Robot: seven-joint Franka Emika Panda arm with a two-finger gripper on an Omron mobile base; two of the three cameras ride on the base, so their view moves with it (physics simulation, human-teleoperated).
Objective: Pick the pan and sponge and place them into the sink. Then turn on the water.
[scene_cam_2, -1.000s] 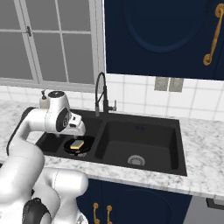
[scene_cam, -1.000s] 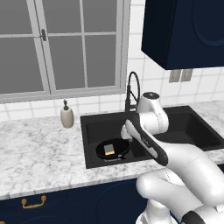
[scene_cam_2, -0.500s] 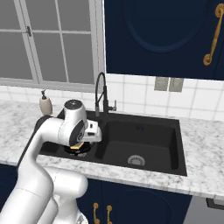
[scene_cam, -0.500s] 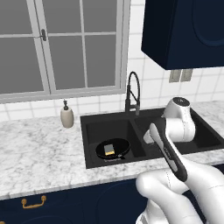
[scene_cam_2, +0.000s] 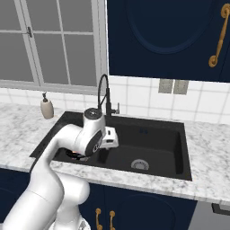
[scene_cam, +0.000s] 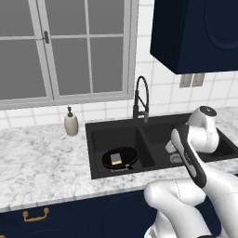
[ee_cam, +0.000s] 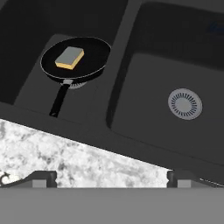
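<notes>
Black pan (ee_cam: 75, 58) in sink (ee_cam: 131, 144), handle toward counter; tool (ee_cam: 111, 178) wide open, empty.

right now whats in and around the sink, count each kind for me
pan: 1
sponge: 1, lying in the pan
soap bottle: 1
faucet: 1
sink basins: 2
drains showing: 2
total: 8
</notes>
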